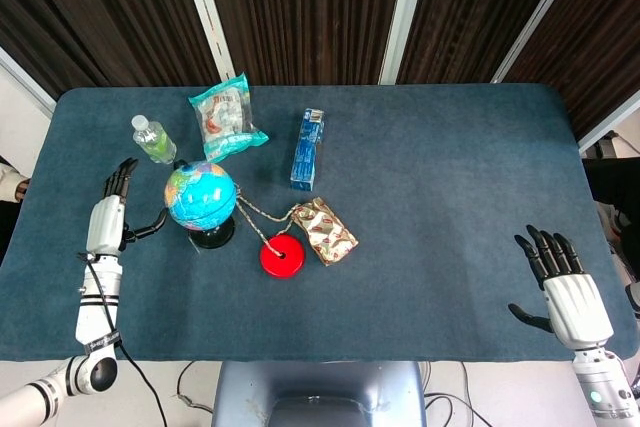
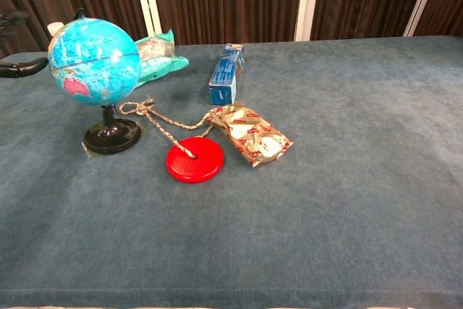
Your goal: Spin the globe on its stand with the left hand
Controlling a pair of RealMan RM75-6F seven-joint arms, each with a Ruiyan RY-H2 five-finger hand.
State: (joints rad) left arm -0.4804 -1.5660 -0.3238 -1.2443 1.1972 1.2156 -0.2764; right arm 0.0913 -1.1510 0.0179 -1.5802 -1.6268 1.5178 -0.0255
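A small blue globe [image 1: 201, 196] stands on a black round stand [image 1: 212, 237] at the table's left side; in the chest view the globe [image 2: 94, 61] rises over its stand [image 2: 112, 137]. My left hand [image 1: 108, 215] hovers just left of the globe, fingers spread, thumb [image 1: 152, 229] reaching toward it but apart from it. Only that thumb and a fingertip show at the chest view's left edge. My right hand [image 1: 560, 287] lies open near the table's front right corner, far from the globe.
A red disc [image 1: 282, 255] on a braided cord lies right of the stand, beside a gold snack packet [image 1: 324, 230]. Behind are a blue box [image 1: 307, 148], a teal snack bag [image 1: 226, 117] and a small water bottle [image 1: 153, 138].
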